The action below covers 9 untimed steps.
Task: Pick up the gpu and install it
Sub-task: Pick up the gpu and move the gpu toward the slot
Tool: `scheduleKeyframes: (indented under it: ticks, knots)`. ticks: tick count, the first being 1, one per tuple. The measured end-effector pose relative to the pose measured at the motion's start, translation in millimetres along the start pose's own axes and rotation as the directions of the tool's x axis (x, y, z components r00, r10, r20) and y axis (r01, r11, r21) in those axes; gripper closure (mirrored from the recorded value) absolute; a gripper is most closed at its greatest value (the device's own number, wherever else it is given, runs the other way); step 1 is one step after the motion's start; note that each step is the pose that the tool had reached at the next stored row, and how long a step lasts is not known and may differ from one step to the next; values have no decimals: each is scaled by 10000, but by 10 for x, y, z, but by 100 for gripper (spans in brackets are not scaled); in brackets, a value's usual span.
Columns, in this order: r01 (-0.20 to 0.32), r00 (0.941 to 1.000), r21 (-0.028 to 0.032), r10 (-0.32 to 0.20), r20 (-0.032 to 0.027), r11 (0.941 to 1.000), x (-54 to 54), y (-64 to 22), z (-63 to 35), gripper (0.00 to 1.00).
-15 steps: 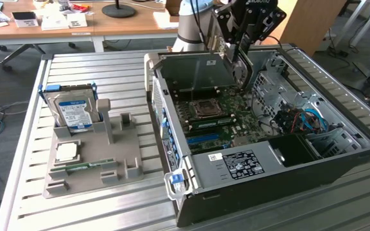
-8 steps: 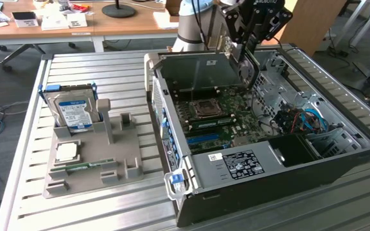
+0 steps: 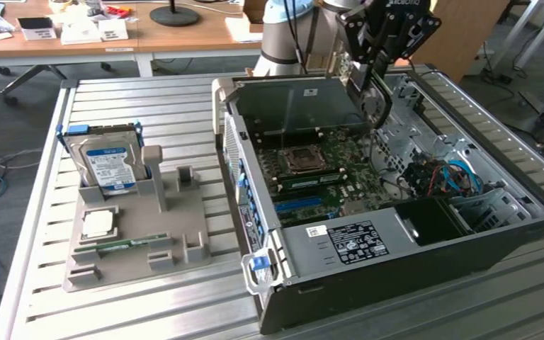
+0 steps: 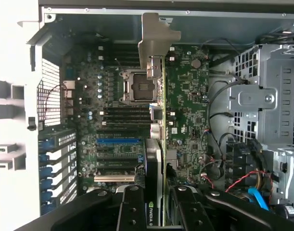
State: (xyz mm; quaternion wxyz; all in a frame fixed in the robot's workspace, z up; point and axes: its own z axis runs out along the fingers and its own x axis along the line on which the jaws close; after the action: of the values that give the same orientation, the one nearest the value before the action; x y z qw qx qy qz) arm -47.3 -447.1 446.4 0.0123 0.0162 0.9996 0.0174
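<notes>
My gripper (image 3: 385, 60) hangs over the far side of the open computer case (image 3: 395, 283), shut on the gpu (image 3: 367, 88). In the wrist view the gpu (image 4: 162, 120) shows edge-on: a thin green board with a black fan cover on one face and a silver end bracket (image 4: 156, 38) at its far end. Black fingers (image 4: 132, 207) clamp it from both sides, my gripper (image 4: 159, 197) centred on the card. The card is held above the motherboard (image 4: 185, 96), near the CPU socket (image 4: 134, 86) and apart from the blue slot (image 4: 119, 141) and the other slots.
A grey holder (image 3: 135, 241) on the slatted metal table (image 3: 45, 283) carries a silver hard drive (image 3: 110, 166), a chip (image 3: 99, 223) and a memory stick (image 3: 121, 246). Loose cables (image 3: 447, 177) and drive cages (image 4: 262, 96) crowd one end of the case. Desks stand behind.
</notes>
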Motion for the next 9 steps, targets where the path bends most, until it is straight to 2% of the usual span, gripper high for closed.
scheduleKeyframes:
  ticks: [9]
  knots:
    - [-1, 10000, 0, 1, 0, 10000, -123, 4, 3, 73]
